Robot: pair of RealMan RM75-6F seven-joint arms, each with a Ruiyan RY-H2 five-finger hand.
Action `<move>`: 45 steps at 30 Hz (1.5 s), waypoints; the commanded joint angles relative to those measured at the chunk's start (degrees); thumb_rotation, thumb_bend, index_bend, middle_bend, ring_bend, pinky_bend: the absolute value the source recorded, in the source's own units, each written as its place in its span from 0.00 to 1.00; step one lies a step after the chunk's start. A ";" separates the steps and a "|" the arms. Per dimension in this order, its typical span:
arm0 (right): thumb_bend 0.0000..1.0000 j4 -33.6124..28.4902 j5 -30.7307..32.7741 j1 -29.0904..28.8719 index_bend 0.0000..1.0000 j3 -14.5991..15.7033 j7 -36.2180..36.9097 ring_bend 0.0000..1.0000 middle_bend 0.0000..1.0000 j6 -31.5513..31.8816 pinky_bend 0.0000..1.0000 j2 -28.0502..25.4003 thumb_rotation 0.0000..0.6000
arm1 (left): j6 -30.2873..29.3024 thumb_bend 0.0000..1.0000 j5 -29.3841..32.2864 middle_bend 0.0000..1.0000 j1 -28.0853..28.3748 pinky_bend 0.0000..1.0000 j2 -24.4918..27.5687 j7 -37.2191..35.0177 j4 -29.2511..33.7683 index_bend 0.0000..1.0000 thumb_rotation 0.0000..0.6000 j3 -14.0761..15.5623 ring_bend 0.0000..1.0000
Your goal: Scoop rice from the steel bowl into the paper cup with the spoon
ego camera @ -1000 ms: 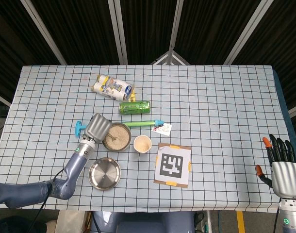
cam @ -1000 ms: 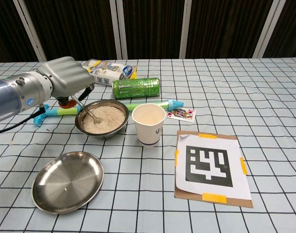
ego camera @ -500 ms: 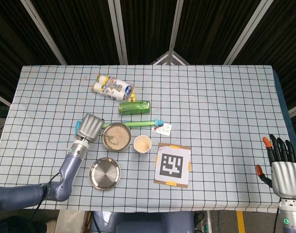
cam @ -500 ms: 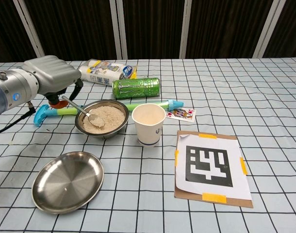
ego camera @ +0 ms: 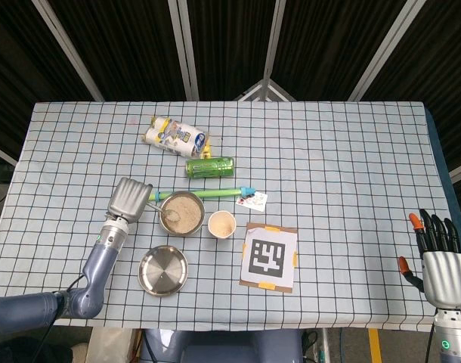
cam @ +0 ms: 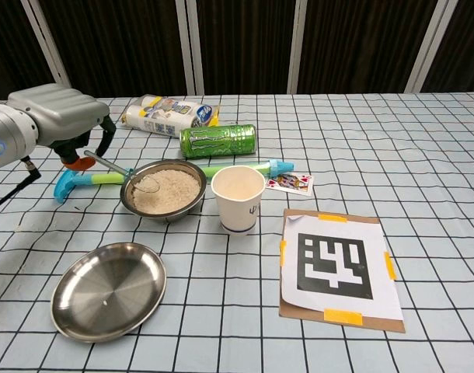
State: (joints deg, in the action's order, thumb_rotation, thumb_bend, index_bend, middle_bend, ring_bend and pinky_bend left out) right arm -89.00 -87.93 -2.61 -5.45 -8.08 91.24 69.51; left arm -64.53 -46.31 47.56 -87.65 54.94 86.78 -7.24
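Left hand [cam: 54, 116] grasping spoon [cam: 136, 180], scoop end over steel bowl [cam: 163, 190] just right of it. Load looks thin, hard to tell. Paper cup [cam: 238, 199] further right: any tilt w/ handle spills grains.

A desk [ego camera: 351, 151] under a pale cloth with a dark grid carries a cluster of objects left of centre. A steel bowl [cam: 162, 189] of rice stands just beside a paper cup [cam: 238, 198]. Behind them lie a green-and-blue plastic tool [cam: 221, 169] (its type is hard to make out), a playing card [cam: 289, 183], a green can [cam: 218, 141] on its side and a white packet [cam: 169, 114]. An empty steel plate [cam: 108, 290] sits nearer the front edge, and a taped marker board [cam: 336, 268] to the right.
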 commanded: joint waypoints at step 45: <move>0.38 0.16 -0.13 0.11 0.00 0.02 0.15 0.00 0.00 0.23 0.00 0.12 1.00 | -2.49 0.48 5.47 0.99 13.33 1.00 -5.62 12.68 3.97 0.58 1.00 -4.90 1.00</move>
State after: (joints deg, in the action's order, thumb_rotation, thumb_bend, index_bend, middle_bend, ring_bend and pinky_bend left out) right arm -88.84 -88.07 -2.50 -5.43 -7.93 91.47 69.63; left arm -67.08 -40.68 60.68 -93.13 67.42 90.89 -12.29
